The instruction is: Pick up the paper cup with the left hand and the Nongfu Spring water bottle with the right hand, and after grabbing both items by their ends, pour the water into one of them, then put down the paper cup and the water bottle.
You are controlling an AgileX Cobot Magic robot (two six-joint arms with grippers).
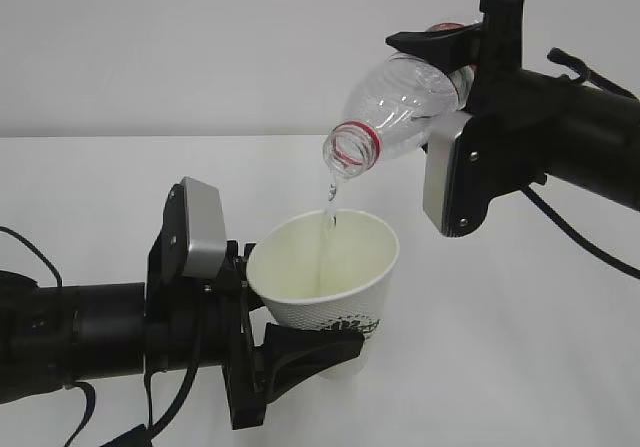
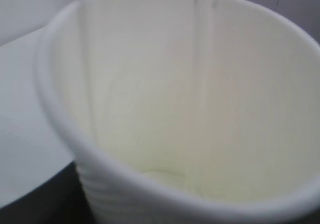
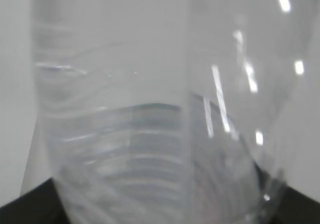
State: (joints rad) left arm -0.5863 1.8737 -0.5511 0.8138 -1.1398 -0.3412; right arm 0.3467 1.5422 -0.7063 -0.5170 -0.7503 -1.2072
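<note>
The paper cup (image 1: pixel 325 272) is being clamped low and nearly upright by the left hand (image 1: pixel 300 352). Above, water (image 1: pixel 330 202) is being streamed from the Nongfu Spring water bottle (image 1: pixel 400 102), gripped by the right hand (image 1: pixel 470 57).

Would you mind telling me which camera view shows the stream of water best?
The exterior view: the water falls from the bottle mouth into the paper cup. The left wrist view shows a pale streak inside the cup; the right wrist view, only the bottle wall.
</note>
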